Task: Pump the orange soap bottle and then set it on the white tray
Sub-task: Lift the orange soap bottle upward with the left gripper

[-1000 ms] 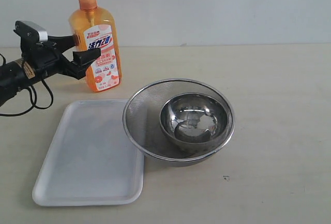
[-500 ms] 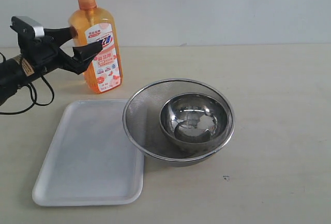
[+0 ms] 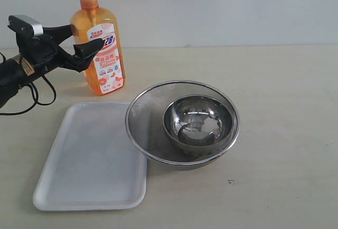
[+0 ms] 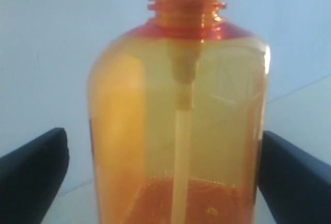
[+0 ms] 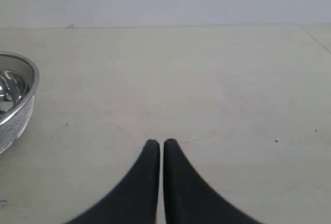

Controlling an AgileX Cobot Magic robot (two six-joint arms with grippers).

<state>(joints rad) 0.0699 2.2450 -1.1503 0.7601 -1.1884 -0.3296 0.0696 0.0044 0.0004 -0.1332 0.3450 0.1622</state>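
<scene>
translucent orange soap bottle (image 3: 91, 17), white-orange label (image 3: 108, 62) with blue lettering, plain white tray (image 3: 79, 155), silver mesh bowl (image 3: 143, 120)

Glossy translucent plastic bottle (image 3: 105, 75), shiny steel bowl (image 3: 199, 122)

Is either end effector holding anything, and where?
Nothing held: left end effector straddles the bottle at its upper body, open, gap showing; right end effector is shut, empty.

orange soap bottle (image 3: 97, 23) label (image 3: 109, 63): blue "28"; smaller print unreadable.
</scene>
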